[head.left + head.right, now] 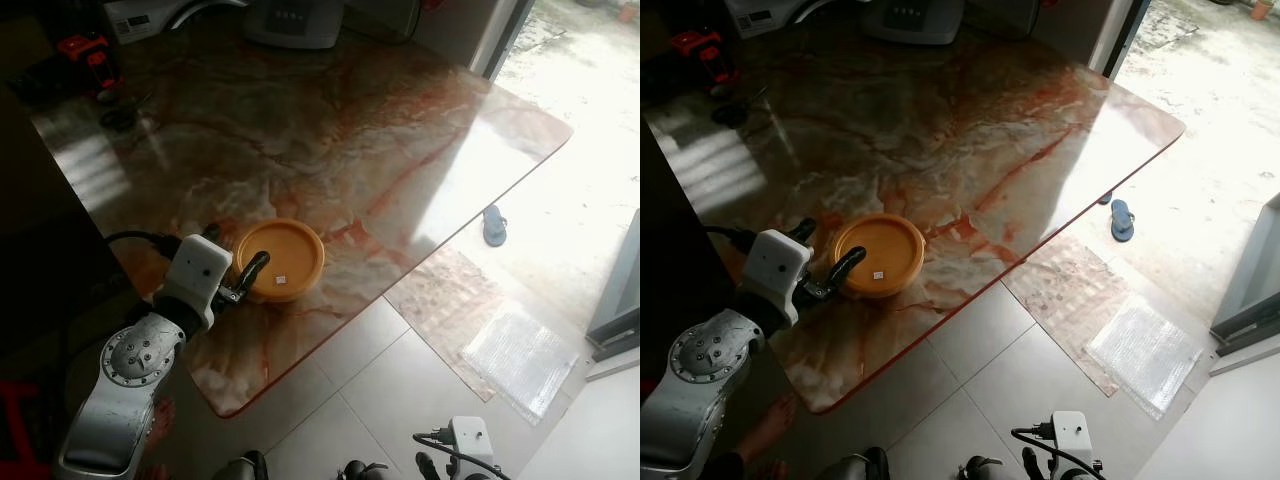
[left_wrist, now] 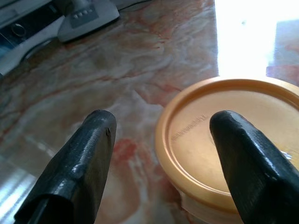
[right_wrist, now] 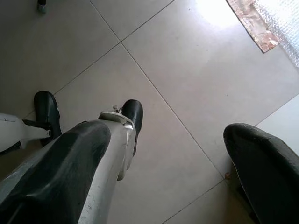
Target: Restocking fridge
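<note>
- Orange plastic container (image 1: 280,260) with a snap lid is sitting lower left of centre in the left eye frame, near the front edge of the marble bench (image 1: 330,130).
- Left tool (image 1: 243,271) is hovering at the container's left side, fingers spread wide; in the left wrist view one finger (image 2: 77,163) is showing off the tub over bare marble and the other (image 2: 247,163) is showing over the lid, nothing gripped.
- Handling guess: rigid, light-looking tub, contents unknown so weight is uncertain; the lid is looking smooth and probably slippery, with a small white sticker on top.
- Best hold, judging: pinching across the side wall under the lid's lip, not on the flat lid top; it is wide, so the spread needs to be large.
- Bench surface is glossy and throwing strong glare toward the right; the tub could be sliding if nudged.
- Right tool (image 3: 163,163) is hanging idle down low over the tiled floor (image 3: 187,70), fingers apart.
- Appliances (image 1: 290,20) are standing at the top of the frame on the far bench edge.
- Blue slipper (image 1: 494,225) and a mat (image 1: 520,355) are lying on the floor at right, near a bright doorway.
</note>
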{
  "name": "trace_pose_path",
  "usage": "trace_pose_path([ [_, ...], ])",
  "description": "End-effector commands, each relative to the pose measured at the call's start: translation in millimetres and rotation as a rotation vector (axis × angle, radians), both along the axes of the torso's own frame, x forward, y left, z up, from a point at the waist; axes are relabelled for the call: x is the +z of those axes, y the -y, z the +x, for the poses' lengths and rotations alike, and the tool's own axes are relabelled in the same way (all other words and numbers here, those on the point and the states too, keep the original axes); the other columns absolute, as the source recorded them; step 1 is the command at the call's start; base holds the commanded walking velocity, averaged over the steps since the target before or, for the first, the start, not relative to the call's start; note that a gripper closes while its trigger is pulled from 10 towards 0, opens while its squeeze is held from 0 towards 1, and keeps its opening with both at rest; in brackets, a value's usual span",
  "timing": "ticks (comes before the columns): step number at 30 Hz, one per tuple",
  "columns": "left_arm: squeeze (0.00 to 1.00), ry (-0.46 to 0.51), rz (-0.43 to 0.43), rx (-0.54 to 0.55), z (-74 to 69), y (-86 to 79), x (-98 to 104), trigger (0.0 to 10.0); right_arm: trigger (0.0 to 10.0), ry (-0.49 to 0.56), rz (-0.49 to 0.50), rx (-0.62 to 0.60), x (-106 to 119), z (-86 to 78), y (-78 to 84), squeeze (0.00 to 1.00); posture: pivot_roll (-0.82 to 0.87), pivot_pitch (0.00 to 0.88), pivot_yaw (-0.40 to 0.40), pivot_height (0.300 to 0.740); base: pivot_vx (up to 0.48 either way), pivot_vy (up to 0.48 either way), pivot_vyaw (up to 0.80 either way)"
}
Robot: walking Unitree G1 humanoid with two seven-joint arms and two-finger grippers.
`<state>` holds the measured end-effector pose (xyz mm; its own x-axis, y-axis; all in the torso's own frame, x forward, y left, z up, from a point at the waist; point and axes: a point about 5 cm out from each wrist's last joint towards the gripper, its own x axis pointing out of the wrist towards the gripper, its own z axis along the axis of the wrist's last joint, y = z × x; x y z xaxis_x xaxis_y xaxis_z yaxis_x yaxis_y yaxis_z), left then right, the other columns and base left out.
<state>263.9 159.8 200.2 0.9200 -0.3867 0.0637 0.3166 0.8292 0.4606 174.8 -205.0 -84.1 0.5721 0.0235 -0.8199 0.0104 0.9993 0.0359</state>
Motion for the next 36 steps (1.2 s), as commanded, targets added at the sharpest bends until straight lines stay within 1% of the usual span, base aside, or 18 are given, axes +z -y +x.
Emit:
trace_pose_path([
  [1,0.0,-0.021,0.04,-0.037,-1.4,2.5,4,10.0,10.0,-0.03,-0.001,-0.009,-4,-8.8,1.4,0.0,0.03,0.193,-0.065,0.74,0.0,0.0,0.0],
  [2,0.0,-0.021,0.04,-0.037,-1.4,2.5,4,10.0,10.0,-0.03,-0.001,-0.009,-4,-8.8,1.4,0.0,0.03,0.193,-0.065,0.74,0.0,0.0,0.0],
  [3,0.0,-0.048,0.06,-0.073,-1.3,4.2,4,10.0,10.0,-0.03,-0.001,-0.009,-4,-8.9,1.4,0.0,0.03,0.193,-0.067,0.74,0.0,0.0,0.0],
  [4,0.0,-0.062,0.061,-0.118,-2.2,7.4,4,10.0,10.0,-0.03,0.0,-0.01,-4,-9.0,1.5,0.0,0.03,0.193,-0.067,0.74,0.0,0.0,0.0],
  [6,0.0,-0.102,0.034,-0.165,-3.5,9.8,3,10.0,10.0,-0.03,0.001,-0.01,-4,-9.0,1.4,0.0,0.03,0.193,-0.068,0.74,0.0,0.0,0.0],
  [8,0.0,-0.127,0.02,-0.175,-2.7,9.5,2,10.0,10.0,-0.031,0.002,-0.013,-4,-9.4,1.7,0.0,0.02,0.197,-0.068,0.74,0.0,0.0,0.0],
  [10,0.0,-0.133,0.044,-0.176,0.8,8.5,1,10.0,10.0,-0.032,0.0,-0.013,-4,-9.2,2.3,0.0,0.03,0.205,-0.072,0.74,0.0,0.0,0.0],
  [12,0.0,-0.137,0.049,-0.181,1.6,8.6,1,10.0,10.0,-0.032,0.0,-0.013,-4,-9.2,2.5,0.0,0.02,0.211,-0.075,0.74,0.0,0.0,0.0],
  [17,0.0,-0.144,0.082,-0.156,6.9,2.1,5,10.0,10.0,-0.032,0.001,-0.017,-3,-8.7,3.7,0.0,0.02,0.23,-0.08,0.74,0.0,0.0,0.0],
  [20,0.0,-0.186,0.098,-0.155,6.3,-2.5,2,10.0,10.0,-0.033,0.002,-0.015,-3,-8.3,3.9,0.0,0.02,0.235,-0.082,0.74,0.0,0.0,0.0],
  [23,0.0,-0.206,0.124,-0.148,5.6,-6.2,0,10.0,10.0,-0.032,0.005,-0.014,-3,-7.7,4.1,0.0,0.02,0.24,-0.082,0.74,0.0,0.0,0.0],
  [27,0.0,-0.232,0.134,-0.15,4.8,-9.5,-1,10.0,10.0,-0.032,0.006,-0.013,-3,-7.4,4.1,0.0,0.02,0.241,-0.084,0.74,0.0,0.0,0.0],
  [30,0.0,-0.236,0.163,-0.098,7.6,-17.1,-2,10.0,10.0,-0.033,0.007,-0.011,-3,-7.4,4.2,0.0,0.03,0.244,-0.084,0.74,0.0,0.0,0.0],
  [32,0.0,-0.237,0.167,-0.087,8.3,-18.1,-3,10.0,10.0,-0.033,0.007,-0.011,-3,-7.5,4.4,0.0,0.03,0.244,-0.084,0.74,0.0,0.0,0.0],
  [33,0.0,-0.238,0.182,-0.078,8.6,-19.6,-4,10.0,10.0,-0.033,0.007,-0.011,-3,-7.5,4.4,0.0,0.02,0.246,-0.084,0.74,0.0,0.0,0.0],
  [36,0.0,-0.216,0.209,-0.036,11.4,-23.8,-3,10.0,10.0,-0.034,0.008,-0.011,-3,-7.5,4.6,0.0,0.02,0.247,-0.085,0.74,0.0,0.0,0.0],
])
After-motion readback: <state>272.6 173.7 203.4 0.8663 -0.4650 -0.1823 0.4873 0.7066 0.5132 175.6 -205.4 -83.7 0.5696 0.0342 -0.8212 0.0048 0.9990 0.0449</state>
